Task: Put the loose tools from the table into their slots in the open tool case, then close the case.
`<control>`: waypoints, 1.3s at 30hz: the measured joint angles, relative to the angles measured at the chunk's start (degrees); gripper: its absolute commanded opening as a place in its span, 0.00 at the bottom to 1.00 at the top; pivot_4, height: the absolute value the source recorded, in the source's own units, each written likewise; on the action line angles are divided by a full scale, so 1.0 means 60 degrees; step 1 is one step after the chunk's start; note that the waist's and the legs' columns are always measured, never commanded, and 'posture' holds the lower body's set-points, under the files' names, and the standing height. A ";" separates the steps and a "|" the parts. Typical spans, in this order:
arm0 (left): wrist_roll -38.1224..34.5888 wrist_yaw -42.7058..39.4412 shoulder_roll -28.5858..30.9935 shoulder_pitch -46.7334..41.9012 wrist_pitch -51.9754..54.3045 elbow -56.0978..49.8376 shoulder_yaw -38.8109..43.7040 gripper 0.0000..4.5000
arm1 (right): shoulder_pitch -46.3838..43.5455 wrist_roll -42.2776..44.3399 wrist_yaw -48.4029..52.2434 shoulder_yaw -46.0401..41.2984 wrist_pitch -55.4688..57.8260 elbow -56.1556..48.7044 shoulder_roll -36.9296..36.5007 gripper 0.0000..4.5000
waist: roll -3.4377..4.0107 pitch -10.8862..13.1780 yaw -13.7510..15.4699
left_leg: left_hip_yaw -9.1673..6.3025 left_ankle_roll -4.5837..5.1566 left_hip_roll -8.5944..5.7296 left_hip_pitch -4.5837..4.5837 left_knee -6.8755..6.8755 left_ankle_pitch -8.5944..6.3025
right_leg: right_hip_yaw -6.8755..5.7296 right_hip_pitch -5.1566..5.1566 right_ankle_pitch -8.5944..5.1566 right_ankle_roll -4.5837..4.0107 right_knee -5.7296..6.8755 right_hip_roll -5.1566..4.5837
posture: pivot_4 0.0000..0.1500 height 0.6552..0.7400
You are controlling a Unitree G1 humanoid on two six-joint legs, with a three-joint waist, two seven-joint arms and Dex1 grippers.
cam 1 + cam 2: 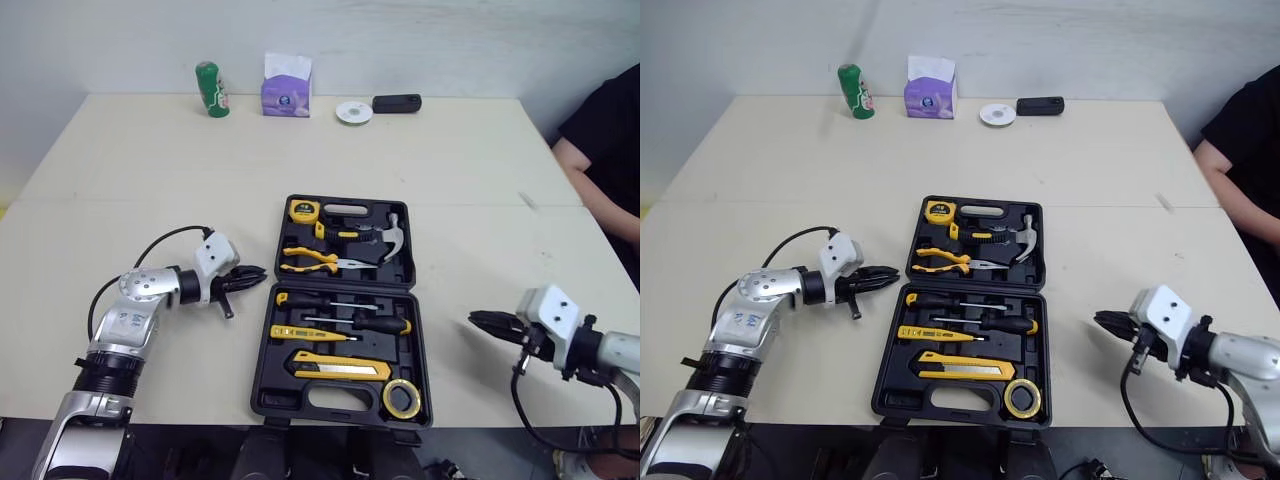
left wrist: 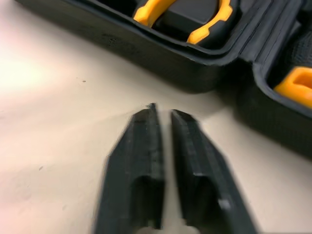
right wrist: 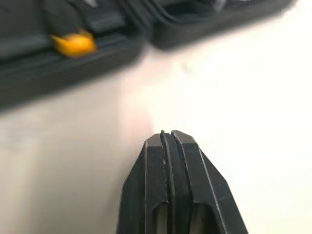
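Note:
The black tool case (image 1: 268,340) lies open and flat in the middle of the table. The far half holds a tape measure (image 1: 303,210), a hammer (image 1: 385,240) and pliers (image 1: 310,260). In the near half lie screwdrivers (image 1: 380,324), a yellow utility knife (image 1: 340,367) and a yellow tape roll (image 1: 401,398). My left gripper (image 1: 258,271) hovers low just left of the case's hinge, pointing at it, fingers (image 2: 144,146) nearly together and holding nothing. To the right of the case my right gripper (image 1: 478,320) is shut and empty, pointing at the near half.
Along the far edge stand a green can (image 1: 210,90), a purple tissue box (image 1: 287,88), a white disc (image 1: 354,112) and a black case (image 1: 397,103). A person's arm (image 1: 600,170) rests at the table's right side.

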 measured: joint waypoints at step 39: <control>-0.0472 0.1193 -0.0279 0.1170 0.2501 -0.1991 0.0939 0.02 | -0.5102 -0.2153 -0.0003 0.3305 -0.0281 0.3163 0.2892 0.00 | -0.0007 0.0004 -0.0470 | 0.0023 0.0005 -0.0005 0.0009 0.0011 0.0013 | 0.0034 -0.0007 0.0016 0.0028 0.0023 -0.0007 | 1.00 1.00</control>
